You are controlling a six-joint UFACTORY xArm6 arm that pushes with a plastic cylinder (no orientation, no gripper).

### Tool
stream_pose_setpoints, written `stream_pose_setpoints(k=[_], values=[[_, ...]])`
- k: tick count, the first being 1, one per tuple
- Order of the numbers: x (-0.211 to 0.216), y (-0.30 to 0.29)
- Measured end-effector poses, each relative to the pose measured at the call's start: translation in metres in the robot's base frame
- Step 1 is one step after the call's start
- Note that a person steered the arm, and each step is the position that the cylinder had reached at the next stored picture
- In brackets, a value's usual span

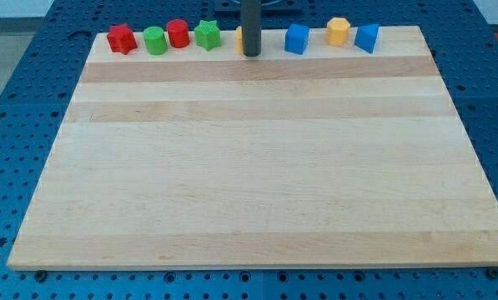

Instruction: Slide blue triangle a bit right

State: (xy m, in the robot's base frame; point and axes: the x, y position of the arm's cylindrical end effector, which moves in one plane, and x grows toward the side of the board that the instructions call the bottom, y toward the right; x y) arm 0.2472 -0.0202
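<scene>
**Operator:** Report the position of the rod and the state of the hand.

**Technician:** The arm carries no hand, so there is no spread or pressed state to report; it ends in a straight dark rod. My tip [252, 54] rests on the table [257, 167] near the view's top edge, a little left of centre. It stands directly in front of an orange-yellow block [239, 38], most of which is hidden behind the rod, so its shape cannot be determined.

**Operator:** Locate the task block.

**Technician:** The blue triangle [366, 38] is the last block at the view's right end of the row along the table's top edge. It sits just beside a yellow hexagonal block [339, 32], which lies to its left and slightly nearer the top. My tip is well apart from the blue triangle, to its left, with two blocks between them.

**Operator:** List the remaining blocks.

**Technician:** From the view's left: a red star [122, 38], a green cylinder [154, 40], a red cylinder [178, 33] and a green star [207, 34], set close together. To the right of my tip stands a blue cube, near but not touching the rod.

**Operator:** Surroundings?

**Technician:** The table is light wood in broad bands and rests on a blue perforated base [32, 75].
</scene>
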Motion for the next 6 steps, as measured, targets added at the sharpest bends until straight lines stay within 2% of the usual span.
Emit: stream_pose_setpoints(k=[1, 2, 3, 5, 6], values=[[0.0, -0.001], [0.005, 0.025], [0.02, 0.09], [-0.011, 0.252], [-0.041, 0.329]])
